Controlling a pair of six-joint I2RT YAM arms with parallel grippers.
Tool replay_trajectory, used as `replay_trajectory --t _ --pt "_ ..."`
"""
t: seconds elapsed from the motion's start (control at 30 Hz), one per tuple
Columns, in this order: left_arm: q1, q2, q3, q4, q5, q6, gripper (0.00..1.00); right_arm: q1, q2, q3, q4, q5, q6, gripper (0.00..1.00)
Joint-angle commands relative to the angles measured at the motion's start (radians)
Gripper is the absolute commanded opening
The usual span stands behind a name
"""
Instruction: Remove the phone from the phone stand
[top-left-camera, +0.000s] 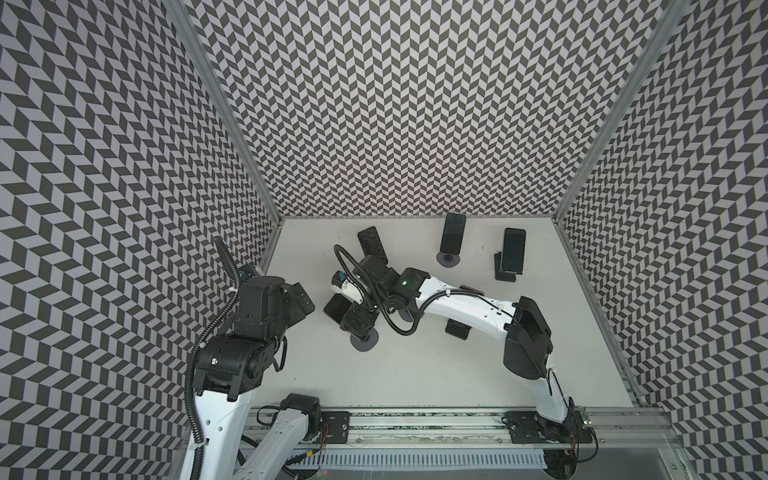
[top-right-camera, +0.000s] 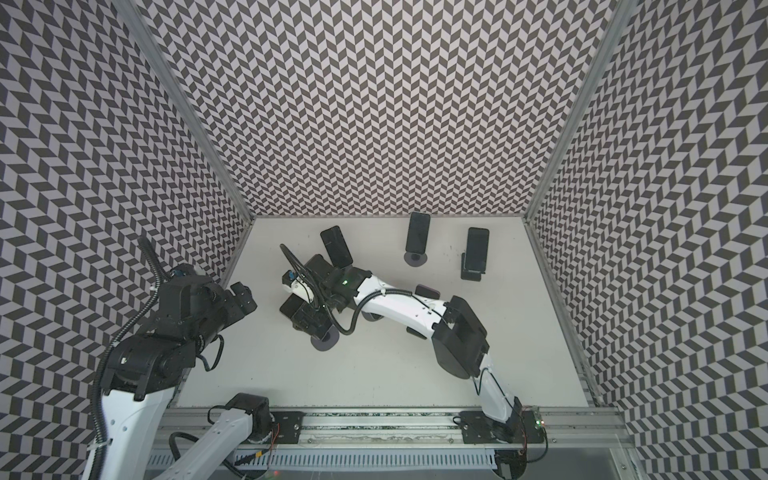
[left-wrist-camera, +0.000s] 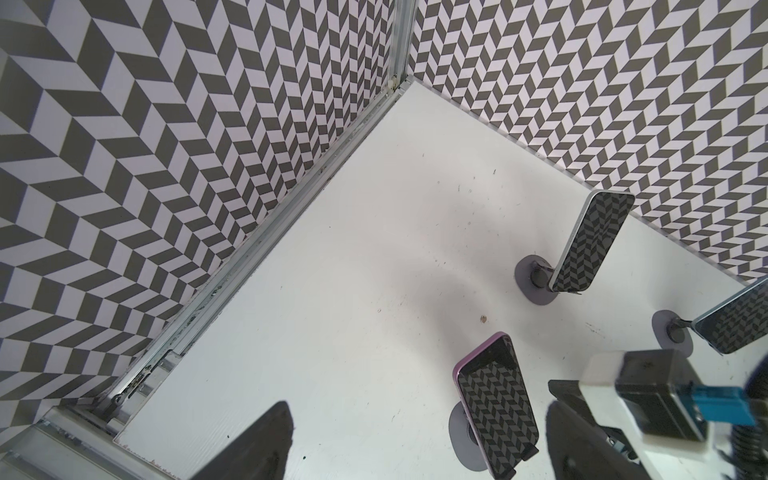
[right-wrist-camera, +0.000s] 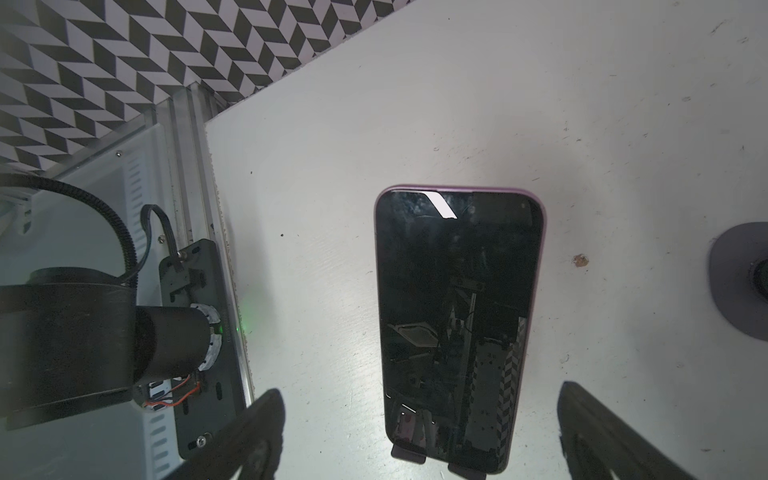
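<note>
Hanging near the phone stand, the left gripper shows parted, empty jaws. The right gripper straddles the purple-cased phone leaning in that stand, jaws spread wide, touching nothing. Closing off-centre or pulling sideways could topple it toward the other phones behind.

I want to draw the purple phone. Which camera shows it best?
The right wrist view: the purple phone fills the middle, screen facing the camera. The left wrist view shows the phone smaller, near the edge. In both top views the right arm covers most of it.
</note>
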Motion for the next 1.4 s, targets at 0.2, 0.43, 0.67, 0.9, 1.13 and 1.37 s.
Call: replay_trajectory --t 0.2,0.43,0.67,0.9,1.13,1.37 --pt "0.006 -0.002 -0.029 -0.012 0.022 0.0 0.96 0.008 0.026 0.033 0.046 0.055 0.066 1.0" --pt "0.007 0.003 -0.042 -0.011 0.044 0.016 0.97 0.008 0.045 0.038 0.064 0.062 0.067 1.0" --pt "0.006 0.015 -0.065 -0.014 0.062 0.021 1.0 0.012 0.067 0.053 0.087 0.086 0.075 1.0" --pt "0.006 0.012 -0.072 -0.017 0.065 0.024 1.0 0.016 0.091 0.081 0.077 0.113 0.068 1.0" --pt "0.006 0.003 -0.068 -0.03 0.06 0.022 1.0 0.03 0.101 0.082 0.088 0.137 0.068 1.0" --pt "0.006 -0.008 -0.069 -0.037 0.058 0.018 1.0 0.038 0.115 0.089 0.085 0.15 0.065 1.0"
